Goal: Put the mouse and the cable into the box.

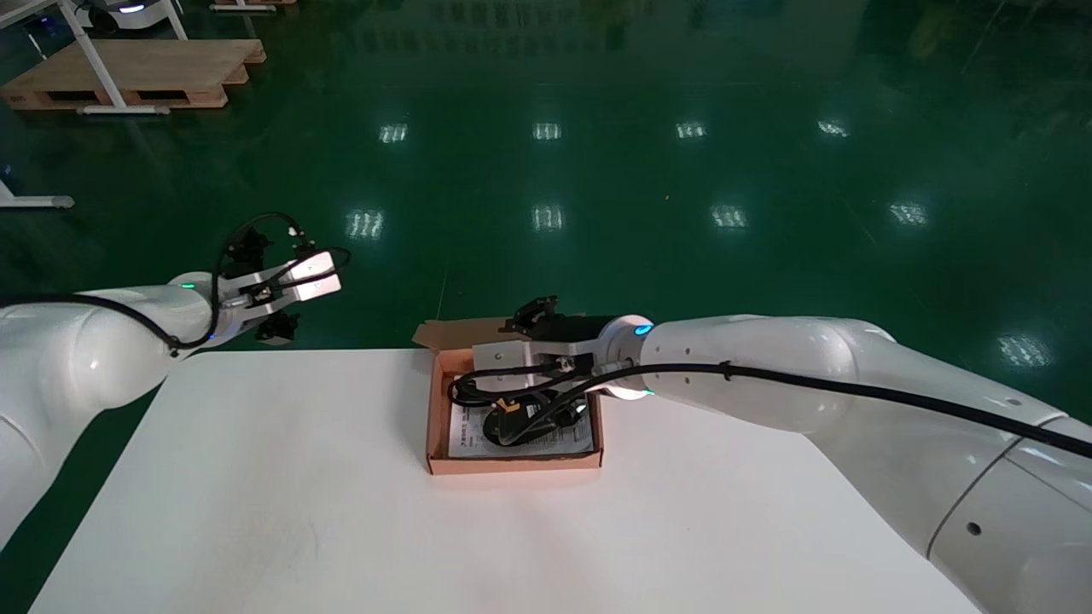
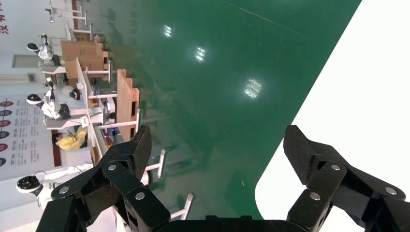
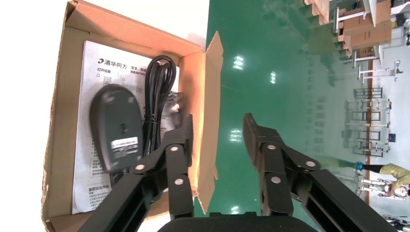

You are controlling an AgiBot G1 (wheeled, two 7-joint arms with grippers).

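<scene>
An open cardboard box [image 1: 512, 465] stands on the white table [image 1: 299, 477] near its far edge. Inside, the black mouse [image 3: 116, 125] lies belly up on a printed sheet [image 3: 96, 63], with the coiled black cable [image 3: 157, 96] beside it. In the head view the mouse [image 1: 512, 424] shows under my right wrist. My right gripper [image 3: 217, 121] is open, both fingers above the box and its rear flap [image 3: 205, 145], without holding anything. It hovers at the box's back edge [image 1: 533, 317]. My left gripper [image 2: 218, 142] is open and empty, off the table's far left corner [image 1: 266, 286].
The table's rounded corner [image 2: 367, 96] shows beside the left fingers. Green floor lies beyond the far edge. A wooden pallet [image 1: 128, 72] and desk legs stand far back left. Bare table surface surrounds the box.
</scene>
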